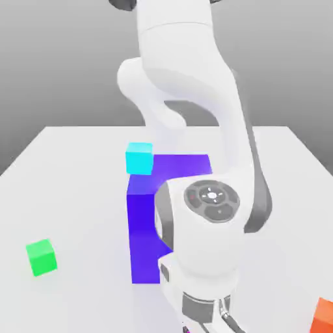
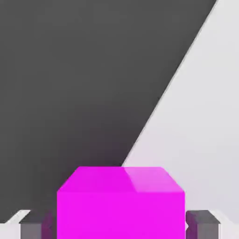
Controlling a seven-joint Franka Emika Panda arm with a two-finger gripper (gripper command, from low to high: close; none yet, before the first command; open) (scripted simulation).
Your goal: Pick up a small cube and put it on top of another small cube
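So there's a small cyan cube point(image 1: 139, 159) up by the top of a big blue-violet block point(image 1: 144, 227), which is partly behind the white arm point(image 1: 207, 244). Green cube point(image 1: 41, 257) sits on the surface point(image 1: 91, 195) over at the exterior view's left, orange cube point(image 1: 322, 319) at the right edge.

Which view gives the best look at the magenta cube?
The hand view: there the magenta cube is large, between the gripper's two fingers. The exterior view gives just a tiny magenta speck at its lower edge, beneath the arm.
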